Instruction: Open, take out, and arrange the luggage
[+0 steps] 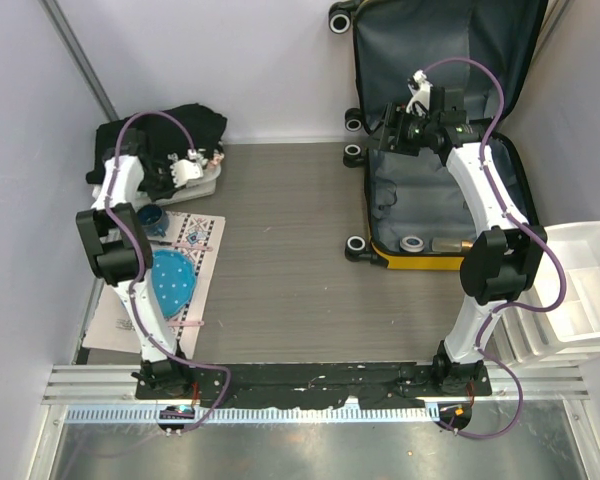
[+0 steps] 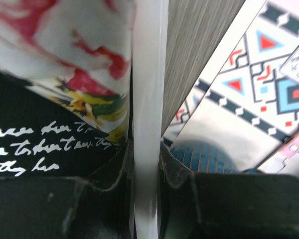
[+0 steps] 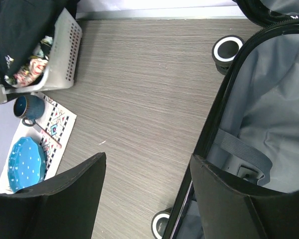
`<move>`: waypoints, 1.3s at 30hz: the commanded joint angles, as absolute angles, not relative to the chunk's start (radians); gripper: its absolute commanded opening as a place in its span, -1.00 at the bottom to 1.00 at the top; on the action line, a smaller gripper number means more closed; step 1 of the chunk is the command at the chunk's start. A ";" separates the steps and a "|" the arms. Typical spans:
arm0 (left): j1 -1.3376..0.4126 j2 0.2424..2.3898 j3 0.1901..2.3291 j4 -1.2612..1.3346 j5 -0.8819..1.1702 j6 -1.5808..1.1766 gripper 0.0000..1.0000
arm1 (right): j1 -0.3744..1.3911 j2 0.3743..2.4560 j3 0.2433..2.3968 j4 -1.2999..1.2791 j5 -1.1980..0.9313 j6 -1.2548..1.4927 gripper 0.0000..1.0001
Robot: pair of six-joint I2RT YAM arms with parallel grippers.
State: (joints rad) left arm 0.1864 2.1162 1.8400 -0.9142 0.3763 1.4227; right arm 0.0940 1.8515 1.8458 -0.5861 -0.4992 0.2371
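The luggage [image 1: 405,205] lay open at two o'clock on the counter [image 1: 280,230], its lid propped against the back wall and its dark grey lining showing. The right gripper [image 3: 148,164] hovered over its nine o'clock edge, jaws released wide and grasping nothing. At ten o'clock, the left gripper [image 2: 147,174] had its jaws clenched on the rim of the white basket [image 2: 149,74]. A black garment [image 2: 40,124] lay beside it, its white cursive script unreadable.

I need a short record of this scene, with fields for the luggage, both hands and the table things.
luggage: open, lid standing up behind it
left hand: shut on white basket rim
right hand: open, empty, above luggage's edge
white basket: holds dark clothes
placemat: blue plate on it, blue cup at its corner
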 commanded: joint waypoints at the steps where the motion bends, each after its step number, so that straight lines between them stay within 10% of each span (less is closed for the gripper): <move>1: 0.229 2.086 1.911 -0.865 0.374 1.471 -0.77 | 0.091 1.789 1.850 -0.587 -0.491 0.212 0.49; 9: 0.232 1.985 1.937 -0.923 0.454 1.379 0.99 | 0.080 1.772 1.868 -0.640 -0.474 0.144 0.50; 21: 0.137 1.741 1.901 -1.091 0.557 1.134 0.99 | -0.072 1.848 2.126 -1.200 -0.333 -0.322 0.56; 39: -0.193 1.678 1.677 -0.959 0.667 0.761 0.99 | -0.146 1.976 1.861 -1.482 0.186 -0.718 0.46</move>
